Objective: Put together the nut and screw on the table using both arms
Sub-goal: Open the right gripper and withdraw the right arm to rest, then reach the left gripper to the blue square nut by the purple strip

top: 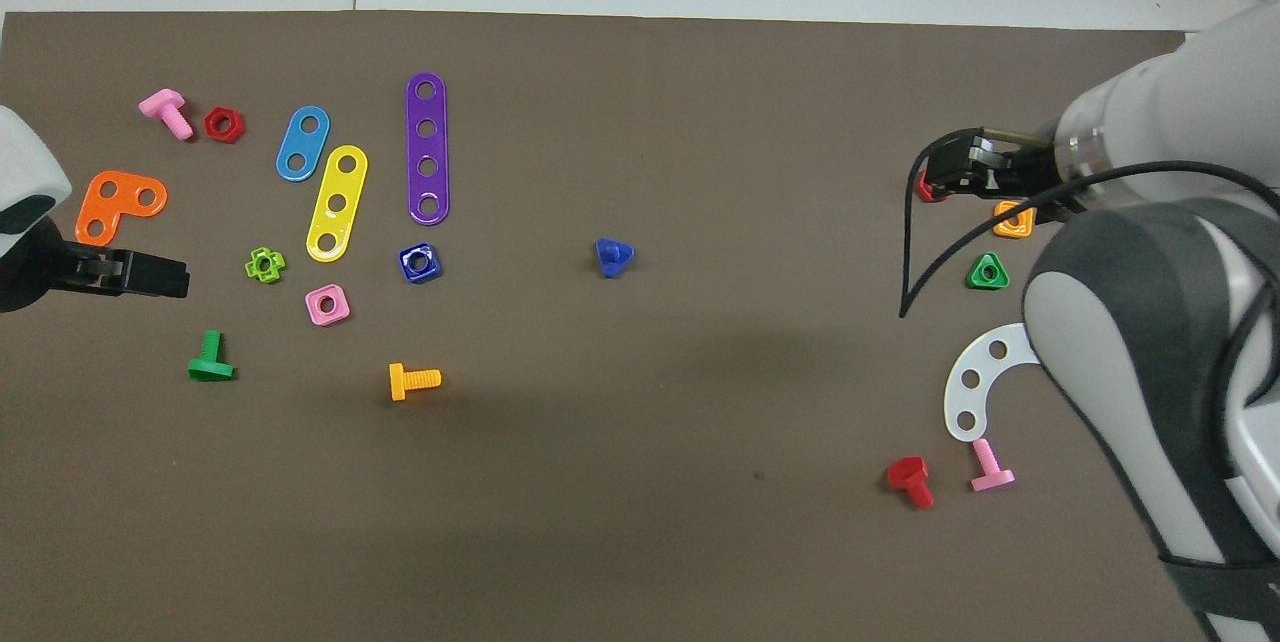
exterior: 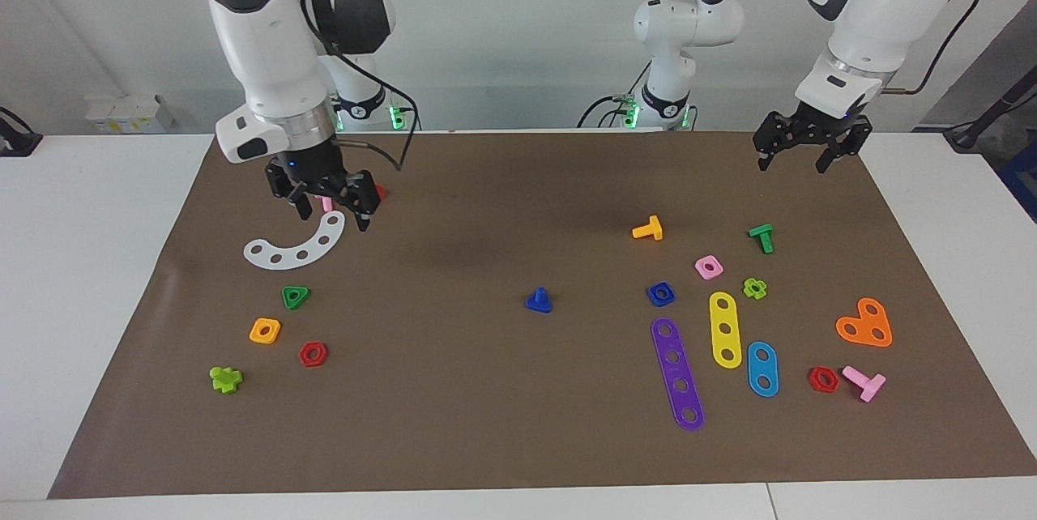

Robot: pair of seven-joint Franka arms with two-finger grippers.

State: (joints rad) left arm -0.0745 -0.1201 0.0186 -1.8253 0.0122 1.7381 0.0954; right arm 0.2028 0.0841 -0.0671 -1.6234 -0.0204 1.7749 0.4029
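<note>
In the facing view the right gripper (exterior: pixel 332 208) hung in the air with its fingers spread and nothing between them, over the white curved strip (exterior: pixel 296 248) at its own end of the brown sheet (exterior: pixel 454 439); the left gripper (exterior: pixel 798 157) hung likewise open and empty over the sheet's edge nearest the robots, above the green screw (exterior: pixel 762 237). The dark-blue screw (exterior: pixel 539 301) stood on its triangular head, stem up, about mid-sheet, well apart from both grippers, and the dark-blue nut (exterior: pixel 660 294) lay flat toward the left gripper's end, just beside the pink nut (exterior: pixel 709 266) and the purple strip (exterior: pixel 677 374). Neither part had been lifted, so the step in hand looked like the first approach; the next move would likely call for each gripper to come down on one part. In the overhead view the left gripper (top: pixel 150 274) showed over the sheet beside the orange plate (top: pixel 118 204), with the lime nut (top: pixel 265 265) lying between it and the nut (top: pixel 419 262); the right gripper (top: pixel 950 172) sat over the red and orange pieces. The screw (top: pixel 613 256) had bare sheet all round it, giving free room to close in, while the nut was hemmed by the yellow strip (top: pixel 337 203) and its neighbours, so a pick there would probably need a narrow, straight descent.
</note>
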